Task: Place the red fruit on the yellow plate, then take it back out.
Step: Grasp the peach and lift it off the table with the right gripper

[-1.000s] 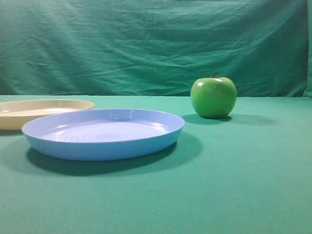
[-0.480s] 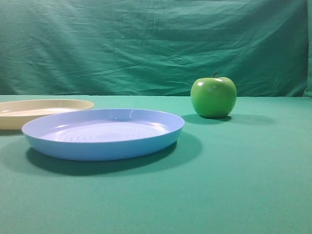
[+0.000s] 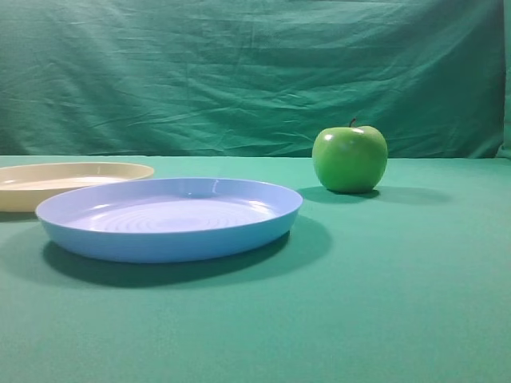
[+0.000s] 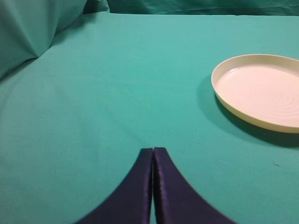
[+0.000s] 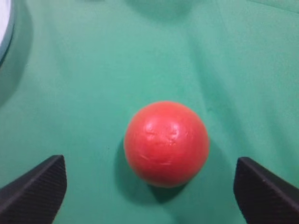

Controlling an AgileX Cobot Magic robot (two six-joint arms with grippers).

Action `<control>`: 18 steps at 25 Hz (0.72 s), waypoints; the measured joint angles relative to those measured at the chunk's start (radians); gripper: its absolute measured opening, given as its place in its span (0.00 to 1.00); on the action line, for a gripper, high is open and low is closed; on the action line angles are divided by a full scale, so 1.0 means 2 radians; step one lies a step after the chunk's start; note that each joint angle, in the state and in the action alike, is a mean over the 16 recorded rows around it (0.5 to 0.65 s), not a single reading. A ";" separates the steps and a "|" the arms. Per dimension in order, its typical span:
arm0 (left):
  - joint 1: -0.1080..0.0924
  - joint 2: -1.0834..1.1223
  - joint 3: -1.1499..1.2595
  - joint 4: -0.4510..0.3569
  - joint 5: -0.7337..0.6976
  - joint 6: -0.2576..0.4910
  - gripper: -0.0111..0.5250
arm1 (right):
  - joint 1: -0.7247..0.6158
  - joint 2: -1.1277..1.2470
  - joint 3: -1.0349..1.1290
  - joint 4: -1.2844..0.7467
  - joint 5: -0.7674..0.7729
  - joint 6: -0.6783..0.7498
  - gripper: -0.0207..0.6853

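The red fruit (image 5: 166,143) lies on the green cloth, seen only in the right wrist view. My right gripper (image 5: 152,184) is open, its two dark fingers (image 5: 39,186) spread wide to either side of the fruit and not touching it. The yellow plate (image 4: 261,91) sits bare on the cloth at the right of the left wrist view, and at the far left in the high view as the yellow plate (image 3: 72,179). My left gripper (image 4: 153,151) is shut with nothing in it, well short of the plate. Neither gripper shows in the high view.
A light blue plate (image 3: 172,217) stands in front of the yellow one; its edge (image 5: 4,28) shows at the top left of the right wrist view. A green apple (image 3: 350,158) sits behind on the right. A green backdrop hangs behind the table.
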 joint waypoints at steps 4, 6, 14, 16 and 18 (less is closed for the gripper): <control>0.000 0.000 0.000 0.000 0.000 0.000 0.02 | 0.001 0.038 -0.001 0.003 -0.022 0.000 0.89; 0.000 0.000 0.000 0.000 0.000 0.000 0.02 | 0.001 0.052 -0.002 0.004 -0.031 0.000 0.86; 0.000 0.000 0.000 0.000 0.000 0.000 0.02 | 0.001 0.084 -0.032 0.002 -0.021 -0.001 0.59; 0.000 0.000 0.000 0.000 0.000 0.000 0.02 | 0.001 0.085 -0.051 -0.001 -0.006 -0.001 0.52; 0.000 0.000 0.000 0.000 0.000 0.000 0.02 | 0.001 0.085 -0.076 -0.001 0.013 -0.001 0.46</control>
